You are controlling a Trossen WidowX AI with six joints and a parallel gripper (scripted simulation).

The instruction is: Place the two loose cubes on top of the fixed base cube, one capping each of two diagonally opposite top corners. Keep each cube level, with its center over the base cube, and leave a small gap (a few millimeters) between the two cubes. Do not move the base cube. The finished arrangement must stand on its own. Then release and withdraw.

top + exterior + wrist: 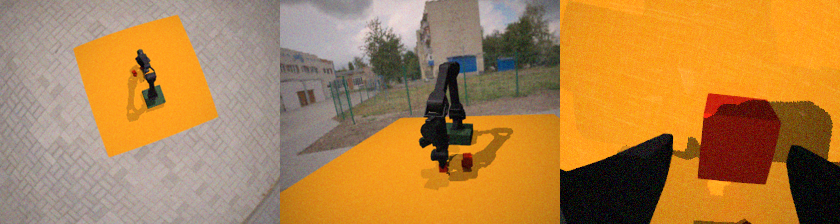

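Note:
One loose red cube (443,170) (739,149) sits on the orange mat, partly hidden by the gripper in the exterior view. My gripper (444,165) (732,149) is open above and around this cube. The wrist view shows a gap between the cube and each finger; the cube is nearer the right finger. To the right in the exterior view, another red cube (467,157) stands on the base cube (466,167), shifted slightly to one side. This small red stack (134,73) also shows in the top view. Its exact corner placement is too small to tell.
The arm stands on a dark green base block (160,98) (465,137), behind the cubes in the exterior view. The orange mat (183,112) (382,200) lies under everything. Arm shadows fall across the mat near the stack. Paving surrounds the mat.

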